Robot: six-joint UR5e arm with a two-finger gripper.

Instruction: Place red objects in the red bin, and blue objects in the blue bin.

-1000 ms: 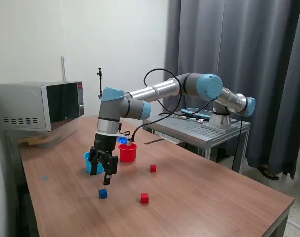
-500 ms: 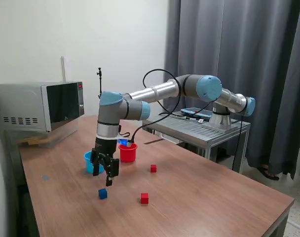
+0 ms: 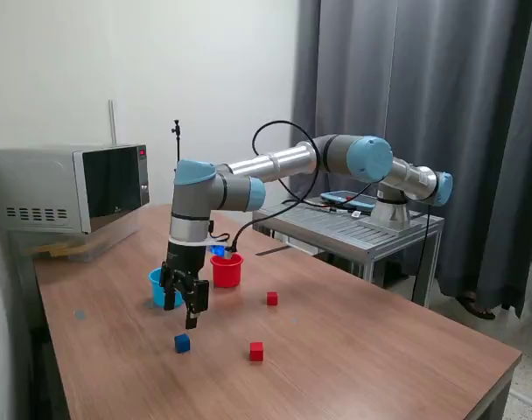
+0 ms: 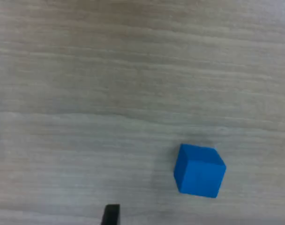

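Note:
My gripper is open and empty. It hangs above the wooden table, a little above and behind a dark blue cube. In the wrist view the blue cube lies on the table just ahead of the gripper, between the lines of the two spread fingertips. Only one blue cube shows. Two red cubes lie apart on the table, one near the red cup and one nearer the front. The light blue cup stands beside the red cup, partly hidden behind the gripper.
A microwave stands at the back on the exterior view's left. A metal cart holding the arm's base stands behind the table on the exterior view's right. The table's edge runs along the front right.
The gripper has shifted only slightly above the blue cube. The cubes and cups have not moved.

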